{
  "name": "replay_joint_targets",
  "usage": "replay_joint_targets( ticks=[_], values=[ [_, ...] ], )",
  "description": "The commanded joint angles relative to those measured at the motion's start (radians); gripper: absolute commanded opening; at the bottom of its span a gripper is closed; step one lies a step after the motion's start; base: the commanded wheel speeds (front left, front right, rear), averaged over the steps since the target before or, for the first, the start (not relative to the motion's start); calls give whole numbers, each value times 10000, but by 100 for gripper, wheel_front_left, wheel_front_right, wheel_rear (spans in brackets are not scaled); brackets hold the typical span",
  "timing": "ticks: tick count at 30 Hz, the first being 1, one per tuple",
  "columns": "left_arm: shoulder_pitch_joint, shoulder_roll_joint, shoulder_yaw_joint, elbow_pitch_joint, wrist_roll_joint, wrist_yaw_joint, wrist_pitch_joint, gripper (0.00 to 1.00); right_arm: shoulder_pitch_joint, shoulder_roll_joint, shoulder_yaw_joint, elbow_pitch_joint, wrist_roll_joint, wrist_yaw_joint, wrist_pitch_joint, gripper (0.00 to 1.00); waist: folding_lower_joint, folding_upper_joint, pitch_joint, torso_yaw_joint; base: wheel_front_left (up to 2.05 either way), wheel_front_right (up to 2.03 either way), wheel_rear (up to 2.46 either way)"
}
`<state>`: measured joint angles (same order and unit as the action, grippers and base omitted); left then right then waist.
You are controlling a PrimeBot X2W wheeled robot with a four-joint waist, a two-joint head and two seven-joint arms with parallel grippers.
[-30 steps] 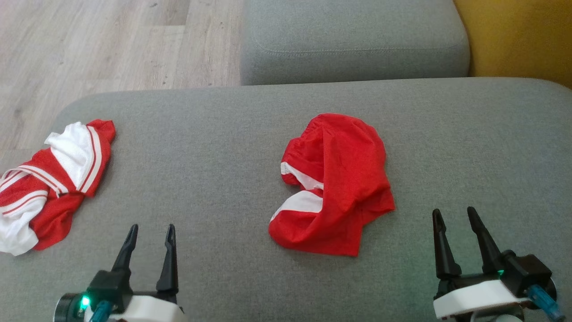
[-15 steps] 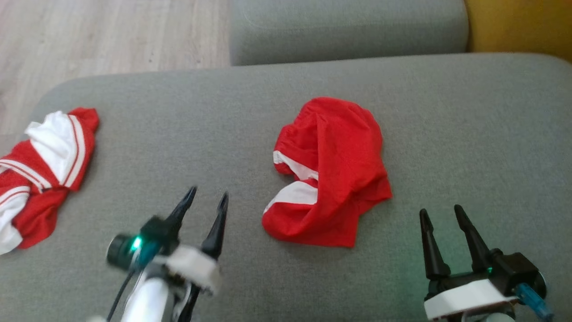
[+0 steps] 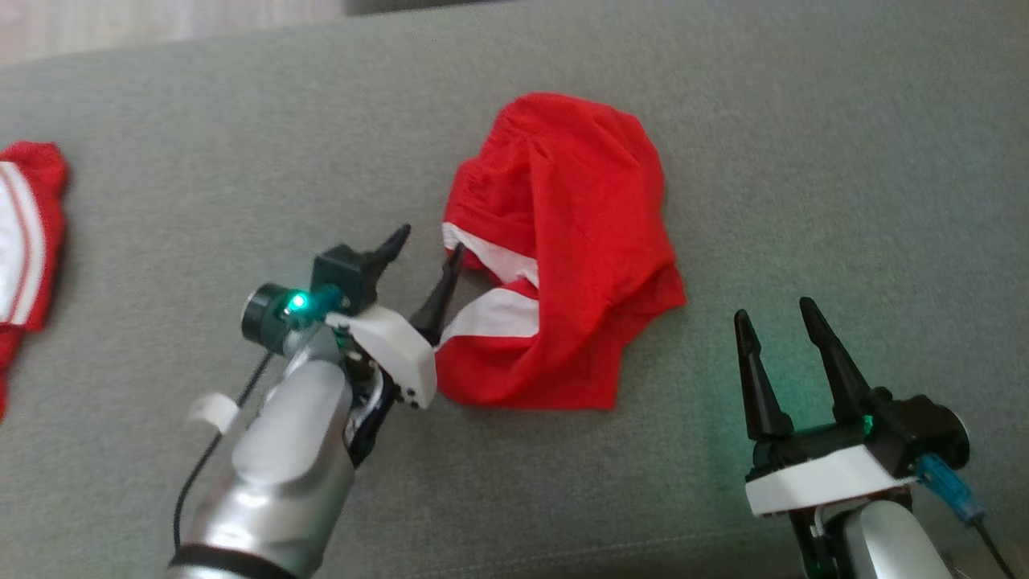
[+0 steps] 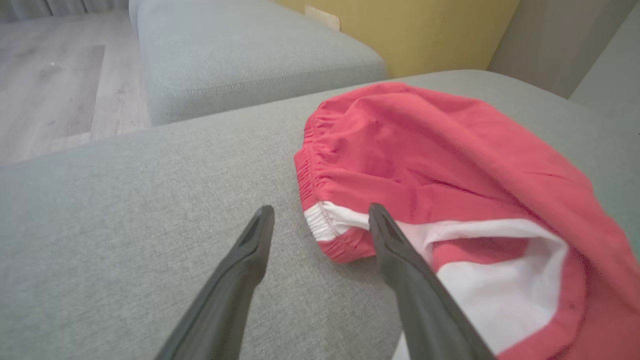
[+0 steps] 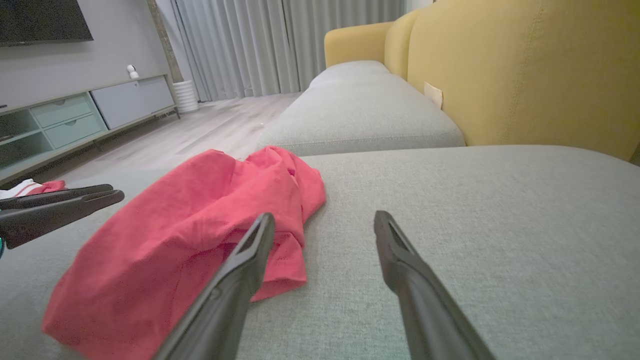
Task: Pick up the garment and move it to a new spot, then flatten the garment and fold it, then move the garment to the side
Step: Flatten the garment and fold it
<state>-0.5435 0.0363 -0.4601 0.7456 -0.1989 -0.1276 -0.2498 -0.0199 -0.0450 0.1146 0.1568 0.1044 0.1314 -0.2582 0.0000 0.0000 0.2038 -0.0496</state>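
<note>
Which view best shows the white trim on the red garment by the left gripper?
The left wrist view: the white trim sits close up, framed by the fingers of the open left gripper. The head view shows it smaller, from above, beside one fingertip. The right wrist view shows the plain side of the red garment.

Head camera high, looking steeply down on the grey cushion (image 3: 804, 121), left wrist camera low and close, garment (image 4: 425, 140) at 1 o'clock, right wrist camera low, farther back, garment at 10 o'clock, shared by all
</note>
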Motion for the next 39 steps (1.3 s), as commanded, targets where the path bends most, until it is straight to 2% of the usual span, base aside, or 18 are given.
replay_joint_targets(
  ticks=[1, 11, 17, 18, 19, 24, 27, 33, 36, 39],
  values=[
    [-559, 140, 270, -69, -160, -28, -120, 100, -343, -53, 261, -342, -1, -7, -36, 100, 0, 0, 343, -279, 0, 0, 0],
    [-1335, 249, 380, 1149, -165, -7, -120, 100, -662, -53, 490, -296, 109, -7, -36, 100, 0, 0, 661, -787, 0, 0, 0],
    [-1698, 208, 327, 2199, -82, 14, -120, 100, -778, -53, 475, -325, 124, -7, -36, 100, 0, 0, 791, -851, 0, 0, 0],
    [-1751, 199, 302, 2248, -84, 11, -120, 35, -780, -53, 461, -329, 128, -7, -36, 100, 0, 0, 802, -849, 0, 0, 0],
    [-1786, 192, 245, 2293, -67, 7, -120, 0, -778, -53, 452, -325, 133, -7, -36, 100, 0, 0, 798, -846, 0, 0, 0],
    [-1808, 169, 49, 2057, -145, -15, -120, 0, -718, -53, 454, -268, 260, -7, -36, 100, 0, 0, 597, -828, 0, 0, 0],
    [-1813, 156, -383, 1486, -153, -24, -120, 0, -662, -53, 492, -229, 406, -7, -36, 100, 0, 0, 325, -840, 0, 0, 0],
    [-2270, 143, -2355, -457, -972, -28, -120, 0, -504, -53, 606, -109, 662, -7, -36, 100, 0, 0, -255, -938, 0, 0, 0],
    [-3108, 142, -3293, -1137, -1654, -29, -117, 0, -485, -53, 722, -51, 782, -7, -36, 100, 0, 0, -443, -1086, 0, 0, 0],
    [-4326, 141, -3818, -1405, -2428, -29, 69, 0, -520, -53, 879, -50, 899, -7, -36, 100, 0, 0, -523, -1366, 0, 0, 0]
  ],
)
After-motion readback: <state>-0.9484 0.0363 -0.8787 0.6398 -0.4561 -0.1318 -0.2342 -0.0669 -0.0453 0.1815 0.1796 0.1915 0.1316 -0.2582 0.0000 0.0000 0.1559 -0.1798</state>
